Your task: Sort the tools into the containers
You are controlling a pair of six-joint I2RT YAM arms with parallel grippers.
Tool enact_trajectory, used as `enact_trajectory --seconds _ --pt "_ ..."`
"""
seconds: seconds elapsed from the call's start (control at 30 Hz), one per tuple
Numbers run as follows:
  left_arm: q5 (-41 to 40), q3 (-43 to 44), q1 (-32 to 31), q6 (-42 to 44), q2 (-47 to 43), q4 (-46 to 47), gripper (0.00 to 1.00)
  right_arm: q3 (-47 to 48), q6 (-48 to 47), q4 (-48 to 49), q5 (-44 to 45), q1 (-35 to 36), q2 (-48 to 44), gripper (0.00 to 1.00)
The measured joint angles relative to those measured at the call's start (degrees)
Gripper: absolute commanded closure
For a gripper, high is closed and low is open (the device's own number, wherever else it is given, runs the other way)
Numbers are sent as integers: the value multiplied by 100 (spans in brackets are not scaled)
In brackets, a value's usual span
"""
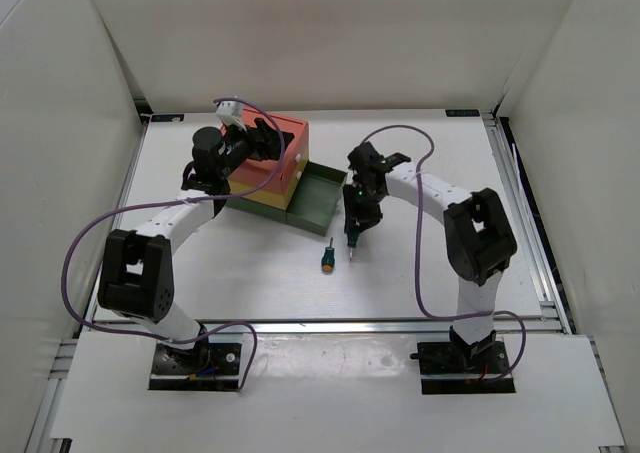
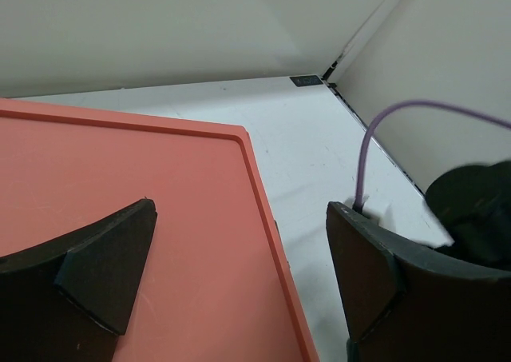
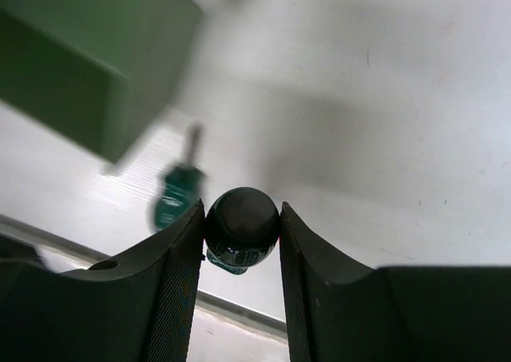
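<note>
The containers are a stack (image 1: 268,171) with a salmon-red box on top, a yellow one below and a dark green drawer (image 1: 322,197) pulled out to the right. My left gripper (image 1: 266,139) hovers open and empty over the salmon-red lid (image 2: 144,210). My right gripper (image 1: 354,229) is shut on a stubby screwdriver (image 3: 242,227) by its dark round handle, tip down, just above the table. A second stubby screwdriver (image 1: 328,261), green with an orange end, lies on the table to its left; it also shows in the right wrist view (image 3: 177,194). The wrench and pliers are out of view.
The green drawer's corner (image 3: 88,58) shows at the upper left of the right wrist view. White walls enclose the table on three sides. Purple cables (image 1: 400,133) loop over both arms. A metal rail (image 1: 320,323) runs along the near edge.
</note>
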Motion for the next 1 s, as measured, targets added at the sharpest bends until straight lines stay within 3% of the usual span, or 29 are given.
enact_trajectory --seconds 0.2,0.37,0.47,0.57,0.63,0.67,0.7,0.83,0.9,1.0 --pt "-2 13 0 -9 2 -20 1 1469 251 55 -177 -151 87 100" --pt "-2 24 4 -24 9 -35 1 3388 446 149 -337 -151 1054 100" --pt "-2 26 4 -33 9 -37 1 4144 540 107 -365 -146 1727 94" --pt "-2 33 4 -44 11 -42 1 4293 570 -15 -363 -144 2146 85" --pt "-2 37 4 -52 15 -44 1 4070 577 -44 -356 -142 2223 72" --pt "-2 37 4 -59 15 -44 1 3921 579 -46 -352 -142 2218 64" --pt "-2 37 7 -66 15 -42 1 3729 562 -11 -374 -144 2177 44" --pt "0 44 9 -96 26 -37 1 3158 439 199 -522 -144 1932 19" --pt "-2 59 11 -120 37 -39 1 2953 313 417 -470 -144 1646 13" --pt "-2 74 11 -129 48 -44 1 2610 42 702 -396 -157 905 17"
